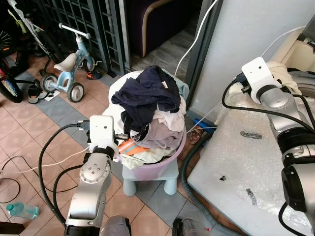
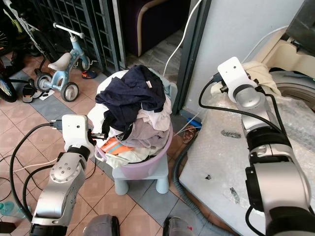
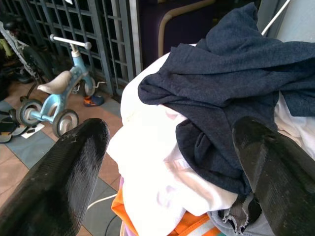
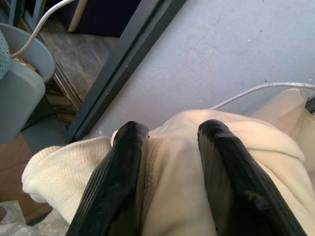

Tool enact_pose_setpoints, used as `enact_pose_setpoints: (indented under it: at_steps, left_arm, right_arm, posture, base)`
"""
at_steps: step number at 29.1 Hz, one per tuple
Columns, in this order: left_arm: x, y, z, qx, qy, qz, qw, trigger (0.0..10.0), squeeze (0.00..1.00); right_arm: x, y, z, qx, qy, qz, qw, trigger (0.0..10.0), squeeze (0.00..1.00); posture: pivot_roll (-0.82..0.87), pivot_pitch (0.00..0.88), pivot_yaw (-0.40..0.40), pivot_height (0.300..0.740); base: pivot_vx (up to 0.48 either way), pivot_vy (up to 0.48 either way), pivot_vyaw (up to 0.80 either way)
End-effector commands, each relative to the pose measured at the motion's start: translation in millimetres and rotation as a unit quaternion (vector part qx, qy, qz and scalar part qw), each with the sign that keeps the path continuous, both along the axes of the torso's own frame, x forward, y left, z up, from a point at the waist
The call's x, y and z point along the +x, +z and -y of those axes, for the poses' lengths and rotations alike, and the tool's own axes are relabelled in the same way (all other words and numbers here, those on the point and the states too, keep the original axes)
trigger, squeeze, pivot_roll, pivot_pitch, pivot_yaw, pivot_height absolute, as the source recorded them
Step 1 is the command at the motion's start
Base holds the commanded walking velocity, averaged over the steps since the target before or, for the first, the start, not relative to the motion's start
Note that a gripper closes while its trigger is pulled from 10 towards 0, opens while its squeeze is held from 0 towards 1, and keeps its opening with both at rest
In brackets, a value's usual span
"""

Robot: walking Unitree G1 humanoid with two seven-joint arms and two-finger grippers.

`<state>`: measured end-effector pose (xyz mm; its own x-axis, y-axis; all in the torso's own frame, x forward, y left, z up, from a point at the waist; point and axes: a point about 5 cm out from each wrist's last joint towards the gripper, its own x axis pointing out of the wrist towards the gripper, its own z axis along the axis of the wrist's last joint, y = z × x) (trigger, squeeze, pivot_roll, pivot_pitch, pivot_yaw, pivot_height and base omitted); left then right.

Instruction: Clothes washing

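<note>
Gripping a cream garment [image 4: 172, 206] over by the washing machine [image 1: 307, 86], the right gripper [image 4: 170, 177] has only begun the job. Most laundry sits heaped in the basin [image 1: 170, 164], where the left gripper [image 3: 172, 162] hangs spread wide, holding nothing.

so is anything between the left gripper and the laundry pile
Nothing visible. The left gripper is open and aimed at the dark blue garment atop the pink basin, with only open air between.

Tiled floor [image 1: 29, 132] — stool [image 1: 147, 178], tricycle [image 1: 66, 69], bottle [image 1: 22, 210]
</note>
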<state>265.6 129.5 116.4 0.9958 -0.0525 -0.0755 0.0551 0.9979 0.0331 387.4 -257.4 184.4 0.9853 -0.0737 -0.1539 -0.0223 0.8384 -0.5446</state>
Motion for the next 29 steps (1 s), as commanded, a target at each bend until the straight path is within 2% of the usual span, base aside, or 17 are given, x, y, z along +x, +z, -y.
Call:
enact_pose_setpoints:
  at_steps: [1,2,3,5,10,16,19,22,25,26,28,29]
  left_arm:
    - [1.3,-2,3.5,0.007,-0.009,-0.008,1.000,10.0,0.00]
    - [1.7,-2,3.6,0.007,-0.009,-0.008,1.000,10.0,0.00]
    - [2.8,-2,3.3,0.007,-0.009,-0.010,1.000,10.0,0.00]
    - [3.3,-2,2.9,0.009,-0.009,-0.011,1.000,10.0,0.00]
    - [4.7,-3,0.0,0.012,-0.005,-0.014,1.000,10.0,0.00]
    - [2.9,-6,-2.0,0.013,0.001,-0.023,1.000,10.0,0.00]
    - [3.9,-6,-2.4,0.011,0.005,-0.023,1.000,10.0,0.00]
    - [4.9,-5,-3.3,0.011,0.007,-0.021,1.000,10.0,0.00]
    - [5.3,-5,-3.7,0.011,0.007,-0.021,1.000,10.0,0.00]
    - [5.8,-5,-4.6,0.011,0.008,-0.022,1.000,10.0,0.00]
    - [5.9,-5,-4.9,0.011,0.008,-0.022,1.000,10.0,0.00]
    - [6.8,-5,-5.5,0.011,0.009,-0.022,1.000,10.0,0.00]
  right_arm:
    - [-13.8,-42,7.7,0.050,-0.030,-0.087,0.995,0.0,0.00]
    - [-14.3,-44,7.7,0.070,-0.036,-0.091,0.993,0.0,0.00]
    - [-16.2,-51,8.5,0.144,-0.059,-0.114,0.981,0.0,0.00]
    - [-17.4,-55,8.9,0.178,-0.072,-0.127,0.973,0.0,0.00]
    - [-16.3,-49,12.7,0.204,-0.079,-0.140,0.966,0.0,0.00]
    - [-17.3,-36,26.4,0.212,-0.083,-0.147,0.962,0.0,0.00]
    - [-14.6,-22,32.6,0.231,-0.105,-0.102,0.962,0.0,0.00]
    - [-13.4,-8,40.9,0.219,-0.126,-0.052,0.966,0.0,0.00]
    - [-14.0,0,47.4,0.224,-0.145,-0.024,0.963,0.0,0.00]
    - [-17.1,11,60.2,0.212,-0.178,0.013,0.961,0.0,0.00]
    - [-18.4,14,64.2,0.207,-0.188,0.023,0.960,0.0,0.00]
    - [-23.3,26,78.1,0.206,-0.225,0.057,0.951,0.0,0.00]
  posture:
    - [0.06,0.069,-0.001,0.740]
    - [0.06,0.069,-0.001,0.740]
    - [0.06,0.065,0.000,0.740]
    - [0.06,0.062,-0.002,0.740]
    - [0.06,0.061,-0.009,0.740]
    - [0.06,0.061,-0.013,0.740]
    - [0.06,0.062,-0.010,0.740]
    - [0.05,0.063,-0.004,0.740]
    - [0.05,0.062,-0.001,0.740]
    - [0.05,0.061,0.003,0.740]
    - [0.05,0.061,0.003,0.740]
    - [0.05,0.059,0.005,0.740]
  base:
    - [0.000,0.000,0.00]
    - [0.000,0.000,0.00]
    - [0.000,0.000,0.00]
    - [0.000,0.000,0.00]
    - [0.000,0.000,0.00]
    - [0.000,0.000,0.00]
    - [0.000,0.000,0.00]
    - [0.000,0.000,0.00]
    - [0.000,0.000,0.00]
    - [0.000,0.000,0.00]
    - [0.000,0.000,0.00]
    - [0.000,0.000,0.00]
